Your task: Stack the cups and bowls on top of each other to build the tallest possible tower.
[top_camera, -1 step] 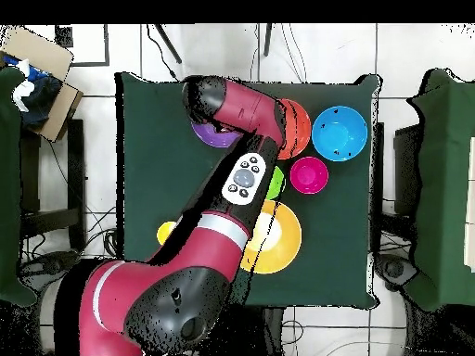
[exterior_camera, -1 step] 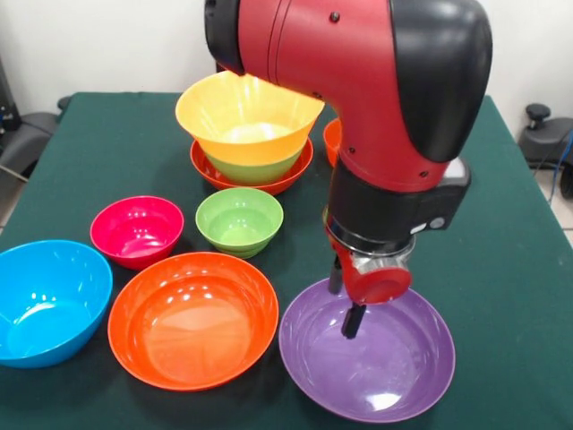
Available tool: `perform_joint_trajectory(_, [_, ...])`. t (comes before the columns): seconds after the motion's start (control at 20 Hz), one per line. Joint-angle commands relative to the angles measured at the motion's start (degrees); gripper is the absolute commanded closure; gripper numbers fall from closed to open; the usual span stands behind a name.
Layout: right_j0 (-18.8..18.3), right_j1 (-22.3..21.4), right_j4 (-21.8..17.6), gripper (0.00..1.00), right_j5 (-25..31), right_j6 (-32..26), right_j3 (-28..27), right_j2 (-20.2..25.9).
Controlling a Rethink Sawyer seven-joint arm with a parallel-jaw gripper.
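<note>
Your gripper [exterior_camera, -1 step: 351, 324] hangs over the purple bowl [exterior_camera, -1 step: 367, 351], fingers open and empty, tower [exterior_camera, -1 step: 251, 134] standing behind.

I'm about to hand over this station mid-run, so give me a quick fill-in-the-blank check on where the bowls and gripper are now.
1. The gripper hangs over the ____ bowl.
2. The tower's uppermost bowl is ____.
3. The magenta bowl sits beside the small ____ bowl.
4. Left of the wide orange bowl in the front view is the ____ bowl.

Missing words: purple; yellow-orange; green; blue
</note>
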Motion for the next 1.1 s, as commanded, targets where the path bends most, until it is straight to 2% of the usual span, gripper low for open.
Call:
perform_joint_trajectory(0.05, [1.24,3.28,-3.63,0.00,-2.16,2.84,4.22,6.84])
perform_joint_trajectory(0.65, [1.33,1.16,-3.46,0.00,-0.86,1.51,5.86,7.08])
perform_joint_trajectory(0.85, [1.19,-1.41,-3.71,0.00,2.53,0.46,6.98,6.76])
perform_joint_trajectory(1.1, [1.99,-5.01,-4.68,0.00,5.08,-0.51,11.25,6.07])
